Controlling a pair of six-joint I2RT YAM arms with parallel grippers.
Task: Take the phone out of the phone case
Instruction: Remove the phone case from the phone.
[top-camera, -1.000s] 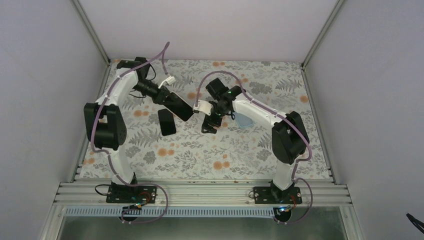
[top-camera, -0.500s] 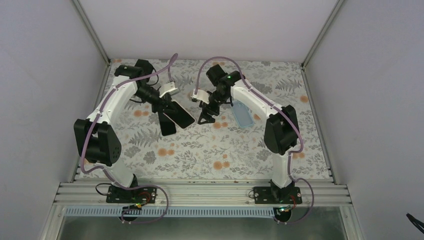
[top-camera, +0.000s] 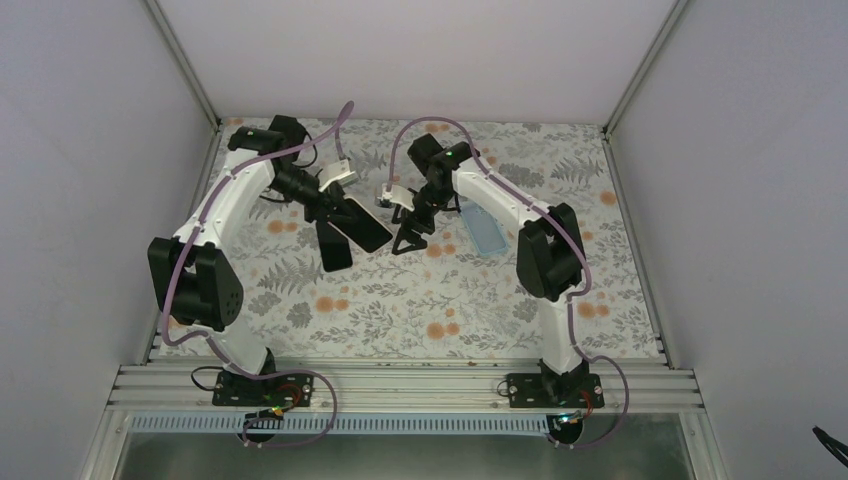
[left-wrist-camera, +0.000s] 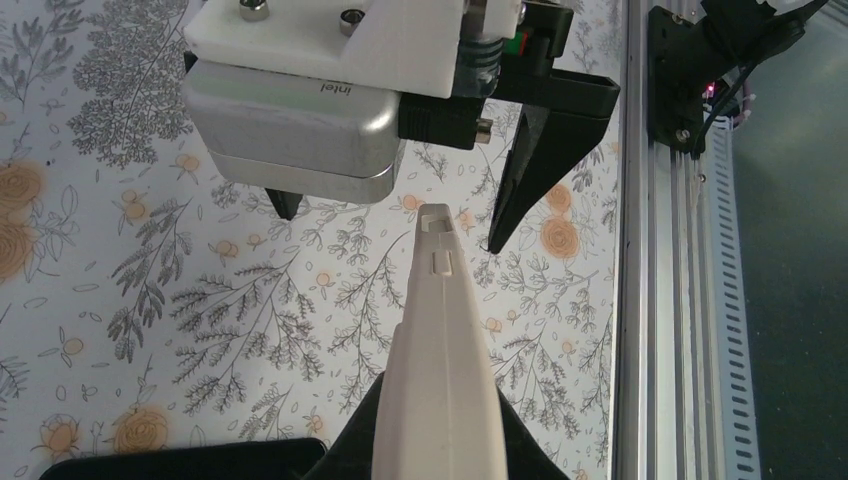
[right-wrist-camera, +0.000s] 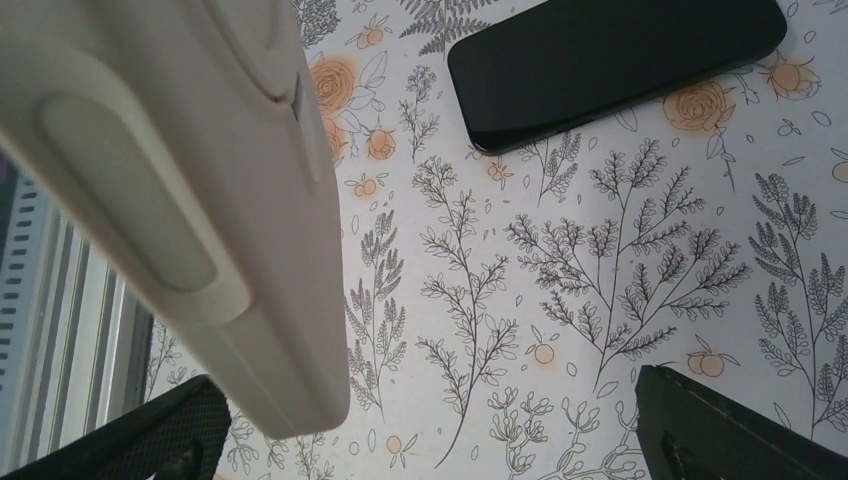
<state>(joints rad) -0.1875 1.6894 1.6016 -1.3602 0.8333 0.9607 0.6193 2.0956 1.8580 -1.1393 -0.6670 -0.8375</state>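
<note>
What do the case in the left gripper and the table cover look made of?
Case: likely silicone or matte plastic; cream, dull surface, moulded button bump. Table cover: printed cloth or vinyl, flat floral pattern without glare; which one is unclear.

A robotics lab cell is indicated: a table in floral cloth is enclosed by plain white panels framed in aluminium profiles, with left arm and right arm bolted to a slotted rail.
</note>
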